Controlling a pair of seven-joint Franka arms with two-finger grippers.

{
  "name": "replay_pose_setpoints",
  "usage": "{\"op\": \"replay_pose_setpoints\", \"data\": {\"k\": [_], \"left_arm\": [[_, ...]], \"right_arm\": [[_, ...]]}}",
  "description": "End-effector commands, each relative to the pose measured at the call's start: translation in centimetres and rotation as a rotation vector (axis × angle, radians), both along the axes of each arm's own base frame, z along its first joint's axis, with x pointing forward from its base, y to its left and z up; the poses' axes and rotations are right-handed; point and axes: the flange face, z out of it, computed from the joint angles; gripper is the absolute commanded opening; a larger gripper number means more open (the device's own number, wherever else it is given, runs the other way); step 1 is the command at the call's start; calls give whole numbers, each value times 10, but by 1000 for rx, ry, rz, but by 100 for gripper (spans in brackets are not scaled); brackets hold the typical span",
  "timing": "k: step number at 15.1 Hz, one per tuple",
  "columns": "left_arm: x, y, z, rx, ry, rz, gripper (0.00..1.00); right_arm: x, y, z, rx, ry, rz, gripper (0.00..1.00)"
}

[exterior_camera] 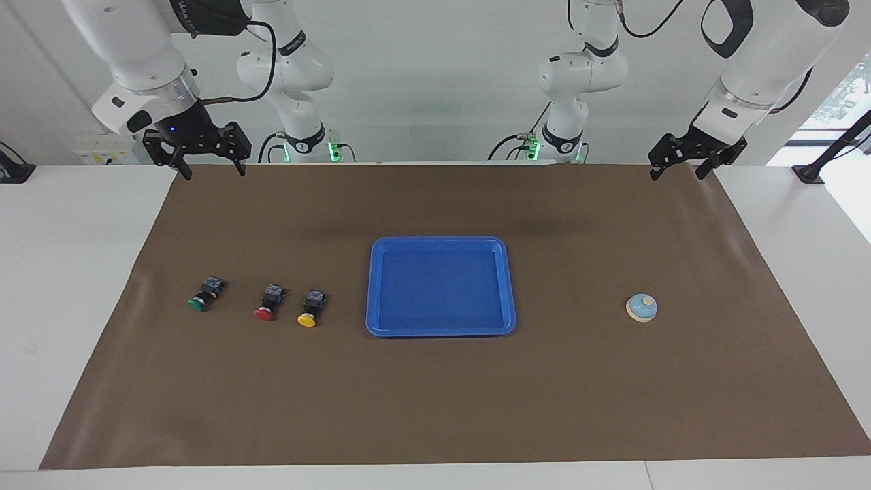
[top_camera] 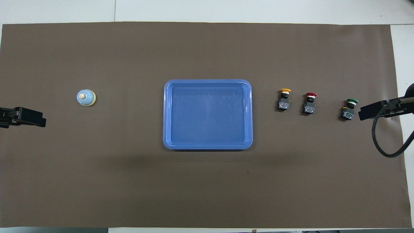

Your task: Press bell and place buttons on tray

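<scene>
Tray (exterior_camera: 440,331) unattended; both grippers raised, jaws apart.

Legible markings in the scene.
No text, label, brand name, number or sign can be read with confidence; lettering is seen on the dark upper housing of the right arm (exterior_camera: 204,17) in the facing view, but it cannot be made out.

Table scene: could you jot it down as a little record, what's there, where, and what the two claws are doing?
tray: mid-table, empty
buttons: green, red, yellow, in a row toward the right arm's end
bell: toward the left arm's end
left gripper: open, raised, holds nothing
right gripper: open, raised, holds nothing
</scene>
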Motion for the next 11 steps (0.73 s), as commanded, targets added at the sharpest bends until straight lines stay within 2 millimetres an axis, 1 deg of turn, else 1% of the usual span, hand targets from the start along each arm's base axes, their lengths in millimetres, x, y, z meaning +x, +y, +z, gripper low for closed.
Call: {"op": "replay_pose_setpoints", "data": {"k": [1, 5, 6, 7, 8, 9, 10, 11], "left_arm": [[-4, 3, 2, -1, 15, 4, 100], [-2, 5, 2, 2, 4, 9, 100], [-2, 9, 0, 4, 4, 14, 100], [1, 14, 0, 17, -16, 18, 93], [4, 17, 0, 26, -44, 17, 67], [6, 18, -3, 26, -55, 18, 52], [10, 23, -8, 26, -67, 27, 23], [16, 28, -15, 26, -78, 36, 0]], "right_arm": [[-5, -3, 2, -3, -3, 11, 100], [-5, -3, 2, -3, -3, 11, 100], [-5, -3, 2, -3, -3, 11, 100], [-5, -3, 2, -3, -3, 11, 100], [-5, -3, 2, -3, -3, 11, 100], [-5, -3, 2, -3, -3, 13, 100], [-5, -3, 2, -3, -3, 11, 100], [-5, -3, 2, -5, -3, 11, 100]]}}
